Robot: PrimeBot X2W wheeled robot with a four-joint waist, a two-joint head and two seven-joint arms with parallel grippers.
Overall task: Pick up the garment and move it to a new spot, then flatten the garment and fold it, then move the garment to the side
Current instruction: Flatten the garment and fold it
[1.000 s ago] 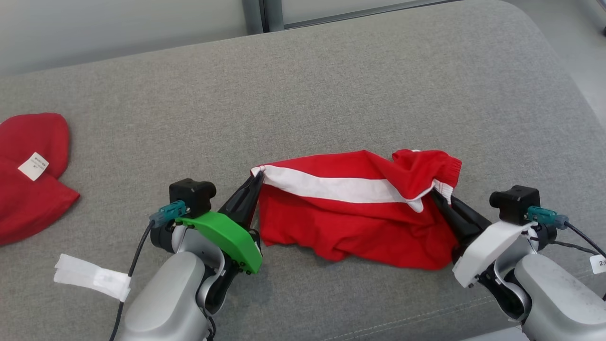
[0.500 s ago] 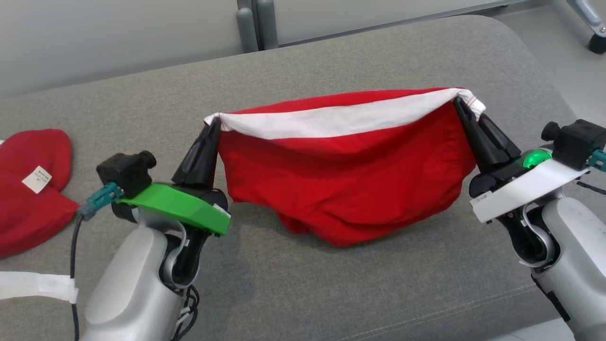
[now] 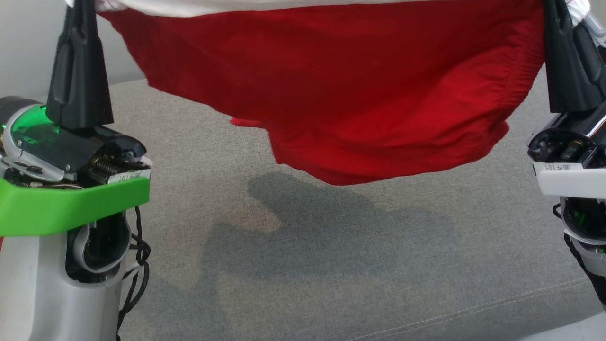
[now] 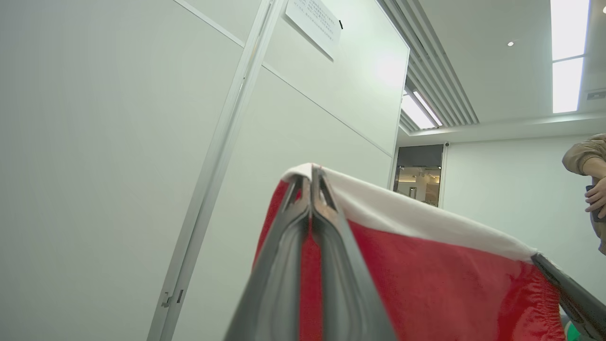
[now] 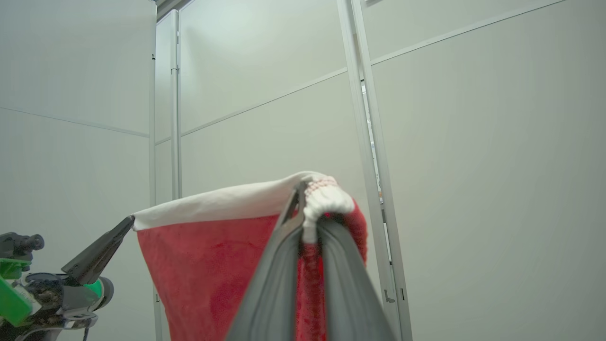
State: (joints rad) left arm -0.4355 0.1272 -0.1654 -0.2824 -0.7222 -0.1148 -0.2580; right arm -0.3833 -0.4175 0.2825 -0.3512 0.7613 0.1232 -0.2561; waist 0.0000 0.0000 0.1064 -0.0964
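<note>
The garment [image 3: 331, 90] is red cloth with a white band along its top edge. It hangs stretched in the air between both arms, its lower edge sagging above the grey cushion [image 3: 303, 265]. My left gripper [image 4: 311, 177] is shut on the garment's [image 4: 426, 279] left top corner, fingers pointing up. My right gripper [image 5: 303, 189] is shut on the bunched right corner of the garment [image 5: 213, 270]. In the head view the left fingers [image 3: 78, 71] rise at the left edge and the right fingers [image 3: 565, 66] at the right edge, their tips out of frame.
A pale panelled wall [image 5: 473, 166] with metal posts stands behind the cushion. A person's sleeve and hand [image 4: 594, 180] show at the right edge of the left wrist view. The cushion's front seam [image 3: 473, 310] runs near the bottom right.
Both arms have lifted the garment off the cushion and pulled it wider, so it now hangs clear. The head view has shifted too, and the red cloth at the left is mostly hidden behind my left arm.
</note>
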